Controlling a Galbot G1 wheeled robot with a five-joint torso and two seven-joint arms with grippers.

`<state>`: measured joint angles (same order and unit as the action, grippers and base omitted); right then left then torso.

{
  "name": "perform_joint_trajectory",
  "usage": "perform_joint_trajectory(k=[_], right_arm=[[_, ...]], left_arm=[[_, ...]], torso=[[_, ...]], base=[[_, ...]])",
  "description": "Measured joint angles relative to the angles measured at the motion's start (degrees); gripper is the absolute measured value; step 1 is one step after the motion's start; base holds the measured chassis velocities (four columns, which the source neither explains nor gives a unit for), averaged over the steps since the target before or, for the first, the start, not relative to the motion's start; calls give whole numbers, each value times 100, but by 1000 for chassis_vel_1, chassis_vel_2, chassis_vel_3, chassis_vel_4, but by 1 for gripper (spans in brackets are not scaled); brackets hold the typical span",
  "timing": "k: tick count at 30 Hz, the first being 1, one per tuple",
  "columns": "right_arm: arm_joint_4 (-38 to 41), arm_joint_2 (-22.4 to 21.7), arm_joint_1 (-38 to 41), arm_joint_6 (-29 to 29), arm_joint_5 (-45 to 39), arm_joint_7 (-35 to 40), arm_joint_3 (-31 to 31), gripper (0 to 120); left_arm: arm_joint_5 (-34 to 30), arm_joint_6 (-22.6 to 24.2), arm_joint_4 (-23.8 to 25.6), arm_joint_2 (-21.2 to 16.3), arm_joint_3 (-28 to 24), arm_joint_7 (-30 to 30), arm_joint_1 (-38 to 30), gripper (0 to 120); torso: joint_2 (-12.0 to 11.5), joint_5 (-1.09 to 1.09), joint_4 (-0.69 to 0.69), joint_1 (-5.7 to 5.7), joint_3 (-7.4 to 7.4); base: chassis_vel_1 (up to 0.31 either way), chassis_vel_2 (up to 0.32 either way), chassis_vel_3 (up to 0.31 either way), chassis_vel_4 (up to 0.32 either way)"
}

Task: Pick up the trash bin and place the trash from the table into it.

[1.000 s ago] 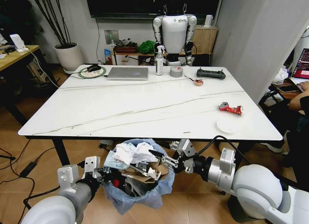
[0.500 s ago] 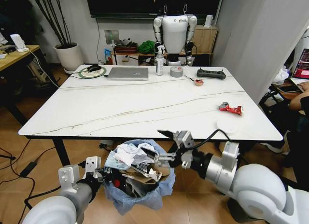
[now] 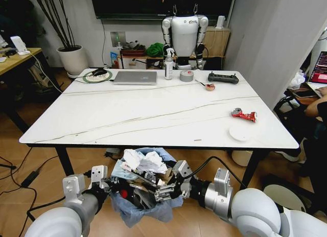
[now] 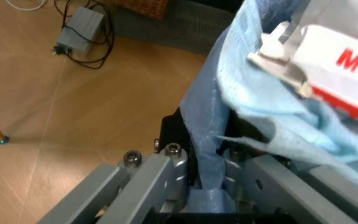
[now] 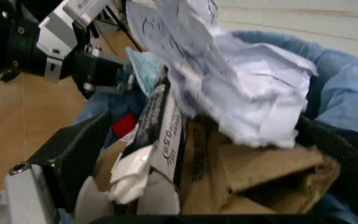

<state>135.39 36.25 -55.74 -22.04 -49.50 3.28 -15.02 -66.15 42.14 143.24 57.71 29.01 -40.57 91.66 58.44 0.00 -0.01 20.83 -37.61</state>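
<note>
Bin (image 3: 145, 209) with blue bag liner sits low at 6 o'clock in the head view, below the near edge of the table (image 3: 153, 114), held off the floor between the two arms. Left gripper (image 3: 113, 187) at about 7 o'clock, clamped narrow on the bin's rim; left wrist view shows its fingers (image 4: 160, 179) pinching the blue bag (image 4: 207, 140) and dark rim between them. Right gripper (image 3: 162, 188) at 5 o'clock, reaching into the bin's top from the right side, among the litter; its fingers are spread and hold nothing.

Bin is packed: crumpled white tissues (image 3: 145, 163) heaped on top, brown cardboard piece (image 5: 253, 179) under them, black-and-white labelled packet (image 5: 163, 135) standing on edge beside the cardboard, bit of red (image 5: 124, 125) deeper down. Left wrist view also shows a white carton with red lettering (image 4: 347, 70) lying on a light-blue face mask.

Trash on the table: crushed red can (image 3: 243, 114) at 3 o'clock, near the right edge; flat white round piece (image 3: 239, 133) just nearer the robot from it, close to the front right corner.

Far end of table, 12 o'clock: grey laptop (image 3: 135, 77), spray bottle (image 3: 168, 65), tape roll (image 3: 186, 76), black controller (image 3: 223, 78). Humanoid robot (image 3: 184, 35) stands behind the table.
</note>
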Motion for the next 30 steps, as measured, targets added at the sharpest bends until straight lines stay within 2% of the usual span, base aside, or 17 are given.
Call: perform_joint_trajectory(k=[7, 15, 23, 30], right_arm=[[14, -55, 136, -140, 1, 124, -113, 100], [260, -136, 83, -113, -211, 266, 438, 100], [491, -187, 61, 15, -317, 545, 691, 100], [551, 60, -29, 368, -259, 1336, 1070, 100]], left_arm=[[14, 0, 0, 50, -18, 4, -2, 2], [100, 0, 0, 133, -41, 38, 16, 2], [159, 0, 0, 172, -34, 57, 99, 2], [169, 0, 0, 200, -7, 57, 178, 2]], torso=[[0, 0, 1, 0, 0], [0, 0, 0, 0, 0], [0, 0, 0, 0, 0], [0, 0, 1, 0, 0]], base=[[0, 0, 0, 0], [0, 0, 0, 0], [0, 0, 0, 0], [0, 0, 0, 0]])
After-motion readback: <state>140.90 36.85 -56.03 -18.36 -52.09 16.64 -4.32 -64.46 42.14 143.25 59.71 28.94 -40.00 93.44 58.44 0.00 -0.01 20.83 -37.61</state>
